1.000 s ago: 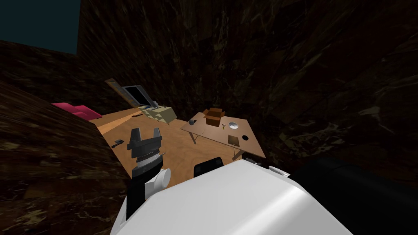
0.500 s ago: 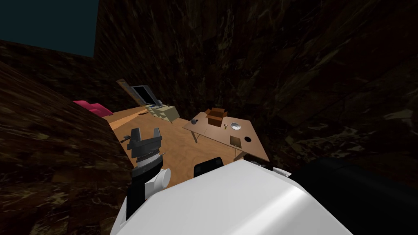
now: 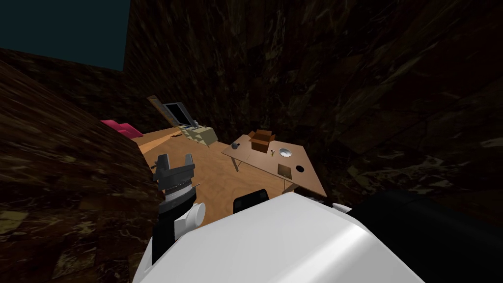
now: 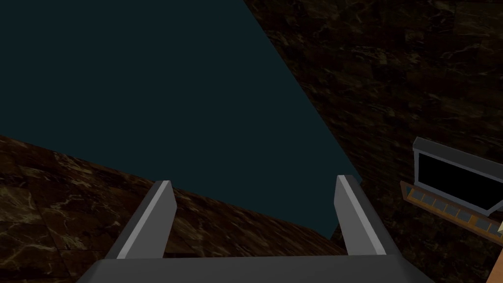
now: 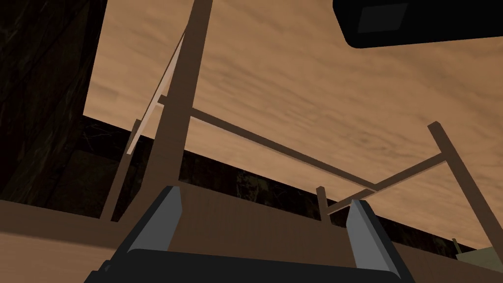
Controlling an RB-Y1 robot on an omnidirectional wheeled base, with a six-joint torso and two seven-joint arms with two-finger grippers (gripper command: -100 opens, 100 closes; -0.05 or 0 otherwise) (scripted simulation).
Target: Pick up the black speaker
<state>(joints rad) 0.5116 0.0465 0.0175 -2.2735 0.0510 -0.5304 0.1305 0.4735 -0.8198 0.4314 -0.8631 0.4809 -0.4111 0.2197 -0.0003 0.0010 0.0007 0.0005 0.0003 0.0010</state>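
Observation:
A brown table (image 3: pixel 304 181) stands ahead and to the right on the wooden floor. On its far left corner sits a small dark object (image 3: pixel 235 146), and a black round thing (image 3: pixel 299 168) lies nearer its right side; I cannot tell which is the speaker. My left gripper (image 3: pixel 174 157) is raised in front of my chest, well left of the table, open and empty (image 4: pixel 255 189). My right gripper (image 5: pixel 265 201) is open and empty, low down, facing the table's brown legs (image 5: pixel 179 108) and crossbars.
The table also carries an open cardboard box (image 3: pixel 261 139), a pale bowl (image 3: pixel 285 152) and a flat brown square (image 3: pixel 284 170). A dark marbled wall (image 3: pixel 73 196) crowds my left side. A pale cabinet (image 3: pixel 199 133) and pink cushions (image 3: pixel 123 128) lie farther back.
The whole head view has shifted: the far cabinet and pink cushions slid right and the left wall takes up more of it, so I have moved. My left arm holds its pose; the right has shifted a little.

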